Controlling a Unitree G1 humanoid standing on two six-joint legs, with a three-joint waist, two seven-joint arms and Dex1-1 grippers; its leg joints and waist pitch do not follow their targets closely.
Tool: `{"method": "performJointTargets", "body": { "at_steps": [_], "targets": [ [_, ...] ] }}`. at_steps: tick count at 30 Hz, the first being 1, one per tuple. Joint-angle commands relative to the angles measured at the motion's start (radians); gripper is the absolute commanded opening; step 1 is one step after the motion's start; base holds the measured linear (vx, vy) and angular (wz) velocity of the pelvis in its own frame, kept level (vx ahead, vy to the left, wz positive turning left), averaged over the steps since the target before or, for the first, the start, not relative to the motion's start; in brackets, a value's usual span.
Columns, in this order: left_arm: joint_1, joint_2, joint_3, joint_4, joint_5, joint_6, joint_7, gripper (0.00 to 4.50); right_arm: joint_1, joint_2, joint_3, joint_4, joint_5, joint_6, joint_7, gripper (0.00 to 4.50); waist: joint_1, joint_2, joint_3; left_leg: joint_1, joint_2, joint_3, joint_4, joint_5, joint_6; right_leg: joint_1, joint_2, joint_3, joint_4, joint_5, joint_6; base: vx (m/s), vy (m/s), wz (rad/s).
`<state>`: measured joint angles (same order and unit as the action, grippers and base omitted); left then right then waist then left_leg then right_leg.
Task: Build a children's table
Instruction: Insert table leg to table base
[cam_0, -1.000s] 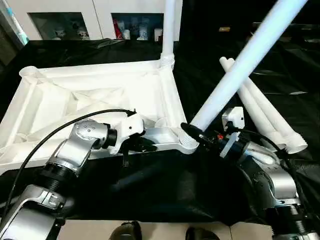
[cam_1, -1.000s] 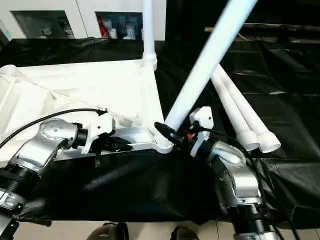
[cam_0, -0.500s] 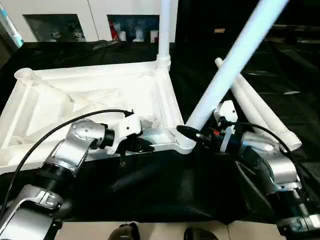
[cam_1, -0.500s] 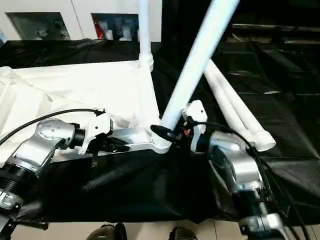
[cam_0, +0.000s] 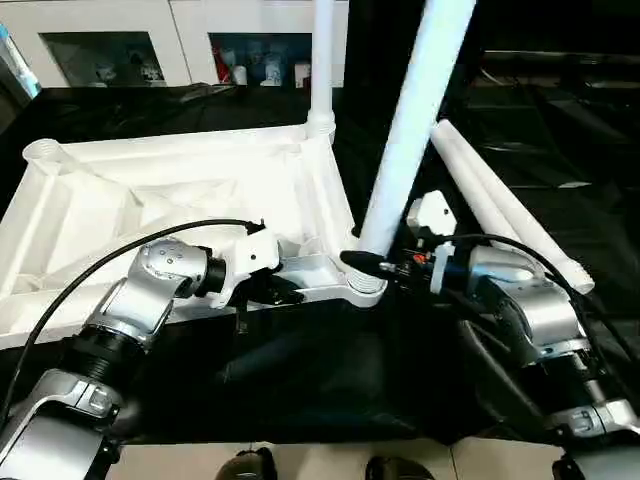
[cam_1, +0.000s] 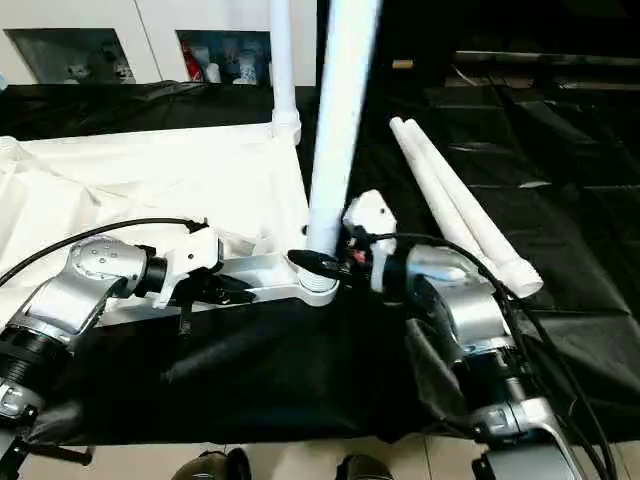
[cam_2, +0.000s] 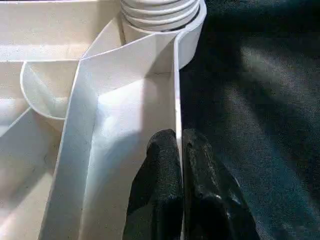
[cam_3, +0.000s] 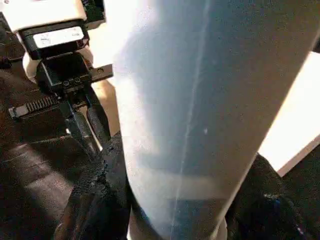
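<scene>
The children's table top (cam_0: 180, 200) lies upside down on black cloth, ribbed underside up. One white leg (cam_0: 322, 60) stands in its far right corner socket. My right gripper (cam_0: 365, 262) is shut on the low end of a second leg (cam_0: 405, 130), which stands almost upright with its ribbed foot in the near right corner socket (cam_0: 365, 290). In the right wrist view black fingers (cam_3: 100, 185) clasp that leg (cam_3: 200, 100) from both sides. My left gripper (cam_0: 285, 293) is shut on the top's near rim (cam_2: 176, 100), its fingers (cam_2: 165, 170) pinching the thin wall just left of that socket.
Two loose white legs (cam_0: 500, 205) lie side by side on the black cloth to the right of the top. White cabinets with small items (cam_0: 250, 70) stand at the back. The cloth's front edge and pale floor (cam_0: 330, 460) run near my feet.
The leg in my right gripper has swung from a strong lean to the right to nearly upright over the near right socket. My right forearm has swung its lower part outward to the right. My left gripper has kept its hold.
</scene>
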<state>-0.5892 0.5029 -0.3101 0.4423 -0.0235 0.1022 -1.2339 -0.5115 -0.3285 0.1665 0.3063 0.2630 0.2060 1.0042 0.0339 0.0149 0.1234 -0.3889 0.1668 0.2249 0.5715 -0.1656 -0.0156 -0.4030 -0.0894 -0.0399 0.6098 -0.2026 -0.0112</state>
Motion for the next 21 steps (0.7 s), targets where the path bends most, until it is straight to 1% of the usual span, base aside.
{"method": "performJointTargets", "body": {
  "at_steps": [1,3,4,5,7,8,9,10,12,13,15,17,18,19,21],
  "targets": [
    [-0.005,-0.014,-0.024,-0.016,0.013,-0.014,-0.005,0.00,0.025,0.017,0.090,0.046,-0.047,0.032,0.015,1.91,0.004,-0.006,-0.054,0.029,0.073,-0.044,-0.081,-0.294,0.010,0.019,-0.070,0.052,-0.088,-0.307,-0.220,0.000,0.000,0.00],
    [-0.005,-0.014,-0.023,-0.017,0.014,-0.014,-0.004,0.00,0.031,0.014,0.090,0.046,-0.053,0.031,0.018,1.91,0.004,-0.006,-0.054,0.030,0.074,-0.044,-0.081,-0.291,0.012,0.018,-0.070,0.053,-0.087,-0.302,-0.221,0.000,0.000,0.00],
    [-0.005,-0.014,-0.023,-0.017,0.014,-0.014,-0.003,0.00,0.034,0.011,0.089,0.046,-0.054,0.030,0.019,1.91,0.005,-0.006,-0.055,0.029,0.074,-0.044,-0.082,-0.285,0.012,0.020,-0.070,0.052,-0.086,-0.292,-0.221,0.000,0.000,0.00],
    [-0.004,-0.014,-0.022,-0.017,0.014,-0.014,-0.003,0.00,0.038,0.008,0.086,0.047,-0.056,0.029,0.020,1.91,0.007,-0.004,-0.056,0.033,0.075,-0.042,-0.081,-0.281,0.012,0.017,-0.069,0.053,-0.086,-0.279,-0.224,0.000,0.000,0.00],
    [-0.005,-0.014,-0.022,-0.014,0.014,-0.016,-0.002,0.00,0.050,0.000,0.072,0.046,-0.051,0.029,0.018,1.91,0.010,-0.005,-0.057,0.031,0.075,-0.042,-0.081,-0.266,0.013,0.020,-0.067,0.052,-0.082,-0.241,-0.230,0.000,0.000,0.00],
    [-0.005,-0.013,-0.022,-0.013,0.015,-0.017,-0.003,0.00,0.056,-0.003,0.059,0.038,-0.040,0.036,0.017,1.91,0.010,-0.005,-0.059,0.030,0.073,-0.041,-0.081,-0.252,0.017,0.022,-0.065,0.051,-0.078,-0.195,-0.238,0.000,0.000,0.00],
    [-0.005,-0.013,-0.022,-0.013,0.015,-0.017,-0.003,0.00,0.056,-0.003,0.059,0.038,-0.040,0.036,0.017,1.91,0.010,-0.006,-0.059,0.029,0.073,-0.040,-0.080,-0.250,0.020,0.023,-0.066,0.051,-0.078,-0.188,-0.241,0.000,0.000,0.00],
    [-0.005,-0.013,-0.021,-0.012,0.015,-0.017,-0.003,0.00,0.057,-0.002,0.050,0.033,-0.032,0.039,0.014,1.91,0.010,-0.004,-0.058,0.029,0.073,-0.040,-0.080,-0.250,0.022,0.023,-0.067,0.051,-0.078,-0.186,-0.243,0.000,0.000,0.00],
    [-0.004,-0.012,-0.021,-0.012,0.016,-0.018,-0.005,0.00,0.054,0.001,0.019,0.012,0.004,0.062,0.006,1.91,0.012,-0.004,-0.056,0.029,0.073,-0.040,-0.081,-0.264,0.024,0.024,-0.068,0.051,-0.082,-0.211,-0.242,0.000,0.000,0.00],
    [-0.004,-0.013,-0.021,-0.012,0.016,-0.018,-0.005,0.00,0.051,-0.002,0.014,0.006,0.011,0.070,0.004,1.91,0.013,-0.004,-0.057,0.029,0.073,-0.041,-0.081,-0.266,0.023,0.025,-0.069,0.052,-0.082,-0.219,-0.242,0.000,0.000,0.00],
    [-0.005,-0.012,-0.024,-0.014,0.018,-0.017,-0.008,0.00,0.039,-0.021,0.009,-0.007,0.005,0.081,-0.002,1.91,0.013,-0.004,-0.056,0.030,0.074,-0.042,-0.083,-0.273,0.014,0.023,-0.067,0.050,-0.083,-0.237,-0.236,0.000,0.000,0.00],
    [-0.004,-0.012,-0.026,-0.017,0.019,-0.017,-0.008,0.00,0.024,-0.041,0.009,-0.017,-0.010,0.100,-0.013,1.91,0.013,-0.004,-0.056,0.031,0.073,-0.041,-0.082,-0.265,0.012,0.023,-0.066,0.050,-0.082,-0.222,-0.237,0.000,0.000,0.00],
    [-0.003,-0.011,-0.026,-0.020,0.020,-0.017,-0.008,0.00,0.008,-0.053,0.005,-0.033,-0.008,0.149,-0.021,1.91,0.013,-0.004,-0.056,0.030,0.073,-0.041,-0.082,-0.265,0.012,0.024,-0.066,0.050,-0.082,-0.222,-0.238,0.000,0.000,0.00],
    [-0.003,-0.011,-0.026,-0.020,0.020,-0.017,-0.008,0.00,0.006,-0.055,0.004,-0.035,-0.008,0.155,-0.022,1.91,0.013,-0.004,-0.055,0.030,0.072,-0.041,-0.082,-0.263,0.012,0.025,-0.065,0.050,-0.082,-0.221,-0.238,0.000,0.000,0.00],
    [-0.003,-0.010,-0.028,-0.022,0.021,-0.017,-0.010,0.00,-0.002,-0.067,0.007,-0.052,-0.005,0.202,-0.015,1.91,0.015,-0.004,-0.056,0.030,0.072,-0.040,-0.081,-0.254,0.017,0.025,-0.067,0.050,-0.081,-0.216,-0.240,0.000,0.000,0.00]
  ]
}}
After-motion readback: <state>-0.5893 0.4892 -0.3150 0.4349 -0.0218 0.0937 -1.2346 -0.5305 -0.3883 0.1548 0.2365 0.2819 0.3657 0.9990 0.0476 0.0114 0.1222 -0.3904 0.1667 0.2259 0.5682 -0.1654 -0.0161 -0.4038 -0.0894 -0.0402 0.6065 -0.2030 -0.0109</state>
